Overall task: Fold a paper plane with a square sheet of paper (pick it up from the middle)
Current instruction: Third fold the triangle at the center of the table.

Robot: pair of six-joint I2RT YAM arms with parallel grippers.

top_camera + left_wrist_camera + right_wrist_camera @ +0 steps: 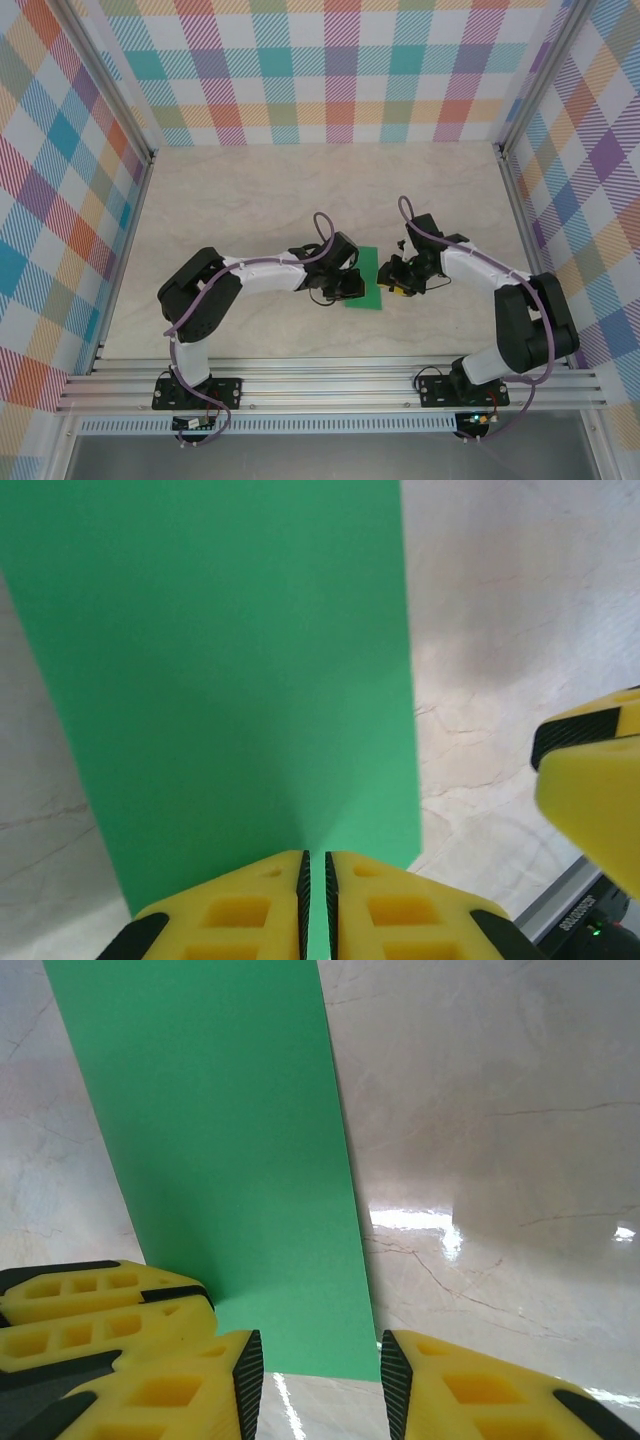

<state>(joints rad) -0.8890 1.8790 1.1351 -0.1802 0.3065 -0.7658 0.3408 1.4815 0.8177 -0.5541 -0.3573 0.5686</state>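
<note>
- Top view: one green square sheet of paper [364, 292] over the pale surface [300, 190], between the left gripper [345, 287] and the right gripper [397, 277]; two grippers.
- Left wrist view: left gripper [315, 872] jaws nearly shut over the sheet, holding nothing; sheet looks oblong, perhaps halved once.
- Right wrist view: right gripper [318, 1365] jaws released, straddling the sheet's end. No dart shape yet; most folds probably remain.

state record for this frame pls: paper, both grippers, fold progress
paper: green sheet, plain rectangle, on the table between the two arms
left gripper: fingers nearly closed over the sheet, not gripping
right gripper: fingers apart, the sheet's edge lying between them, not gripping
fold progress: no dart shape yet
</note>
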